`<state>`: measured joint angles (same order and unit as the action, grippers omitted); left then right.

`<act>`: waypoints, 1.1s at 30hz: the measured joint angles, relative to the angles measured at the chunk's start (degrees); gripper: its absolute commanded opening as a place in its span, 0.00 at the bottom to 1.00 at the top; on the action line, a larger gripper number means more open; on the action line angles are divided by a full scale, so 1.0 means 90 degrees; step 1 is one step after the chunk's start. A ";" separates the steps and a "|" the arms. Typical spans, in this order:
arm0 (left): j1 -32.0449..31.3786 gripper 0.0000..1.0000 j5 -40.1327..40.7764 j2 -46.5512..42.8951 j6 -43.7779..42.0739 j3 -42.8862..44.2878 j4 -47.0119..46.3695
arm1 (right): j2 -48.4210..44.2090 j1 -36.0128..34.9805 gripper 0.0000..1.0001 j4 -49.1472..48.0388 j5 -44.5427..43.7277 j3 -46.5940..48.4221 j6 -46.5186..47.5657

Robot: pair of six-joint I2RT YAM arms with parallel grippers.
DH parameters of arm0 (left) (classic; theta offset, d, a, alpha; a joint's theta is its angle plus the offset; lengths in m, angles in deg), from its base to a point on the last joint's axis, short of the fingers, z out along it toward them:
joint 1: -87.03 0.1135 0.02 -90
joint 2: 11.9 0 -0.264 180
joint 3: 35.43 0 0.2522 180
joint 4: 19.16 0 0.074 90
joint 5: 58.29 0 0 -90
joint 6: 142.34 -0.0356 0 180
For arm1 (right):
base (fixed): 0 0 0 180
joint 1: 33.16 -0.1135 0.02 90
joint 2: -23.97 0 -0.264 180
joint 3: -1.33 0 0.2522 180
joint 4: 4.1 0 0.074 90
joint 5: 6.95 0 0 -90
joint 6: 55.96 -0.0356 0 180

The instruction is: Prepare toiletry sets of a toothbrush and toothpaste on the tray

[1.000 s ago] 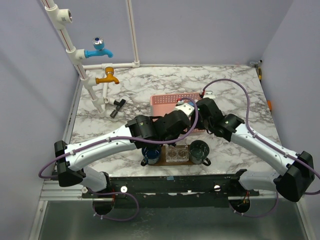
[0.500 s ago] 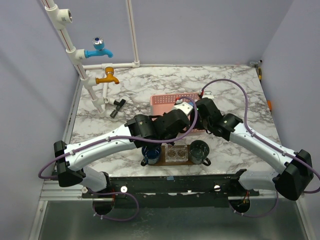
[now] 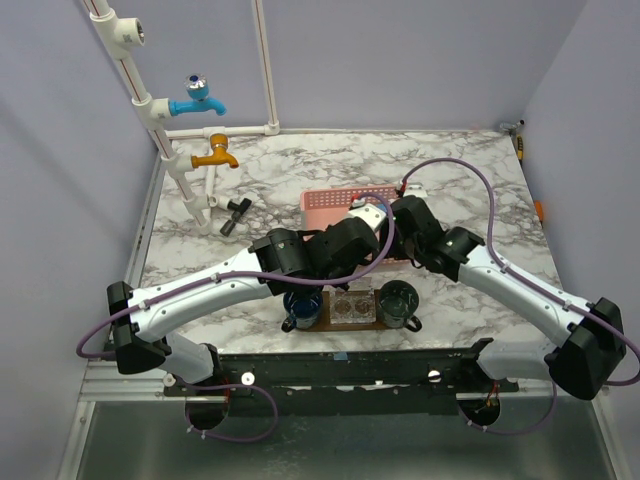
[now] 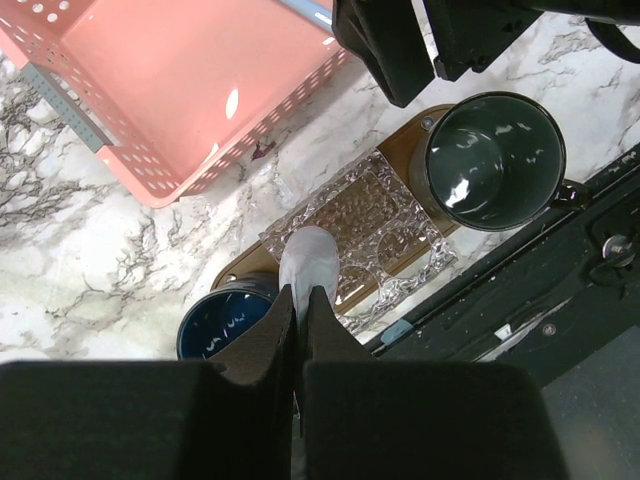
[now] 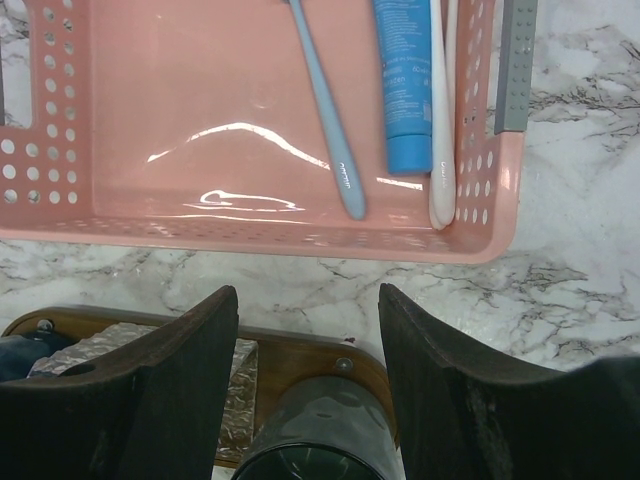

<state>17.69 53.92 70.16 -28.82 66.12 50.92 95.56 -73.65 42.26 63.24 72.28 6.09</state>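
My left gripper (image 4: 302, 300) is shut on a slim whitish toothbrush (image 4: 308, 262), whose rounded end sticks out over the dark brown wooden tray (image 4: 232, 270). It hangs between the blue cup (image 4: 225, 322) and the crinkled glass dish (image 4: 365, 230). My right gripper (image 5: 308, 340) stands open and holds nothing, above the tray's (image 5: 290, 355) right end and a dark cup (image 5: 310, 430). In the pink basket (image 5: 250, 235) lie a light-blue toothbrush (image 5: 325, 110), the blue toothpaste (image 5: 405, 90) and a white toothbrush (image 5: 442, 130).
The pink basket (image 3: 340, 205) sits just behind the tray (image 3: 327, 322). A dark cup (image 4: 495, 160) stands on the tray's right end. White piping with a blue tap (image 3: 195, 97) and an orange tap (image 3: 215, 155) rises at the back left, a black valve handle (image 3: 236, 212) beside it.
The right arm has not visibly moved. The left arm and its toothbrush have not visibly moved.
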 measured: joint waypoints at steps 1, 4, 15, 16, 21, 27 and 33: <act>0.0000 0.00 -0.0022 -0.0007 0.0002 -0.0002 -0.0007 | 0.0007 0.0000 0.62 -0.0002 0.0005 -0.0002 -0.0002; 0.0000 0.00 -0.0068 -0.0056 0.0005 -0.0022 -0.0032 | 0.0015 0.0000 0.62 -0.0017 0.0022 -0.0032 -0.0005; 0.0000 0.00 -0.0104 -0.0170 0.0024 -0.0182 -0.0146 | 0.0041 0.0000 0.62 -0.0051 0.0073 -0.0053 -0.0005; 0.0000 0.00 -0.0104 -0.0168 0.0024 -0.0185 -0.0153 | 0.0041 0.0000 0.62 -0.0053 0.0075 -0.0056 -0.0005; 0.0000 0.00 -0.0104 -0.0163 0.0024 -0.0194 -0.0209 | 0.0041 0.0000 0.62 -0.0068 0.0095 -0.0085 -0.0010; 0.0005 0.00 -0.0104 -0.0163 0.0024 -0.0369 -0.0338 | 0.0041 0.0000 0.62 -0.0087 0.0119 -0.0138 -0.0010; 0.0049 0.00 -0.0104 -0.0151 0.0027 -0.0546 -0.0430 | 0.0044 0.0000 0.62 -0.0092 0.0129 -0.0146 -0.0010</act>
<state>18.12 52.98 68.81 -28.57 61.20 47.05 95.95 -73.65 41.43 64.39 70.97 6.01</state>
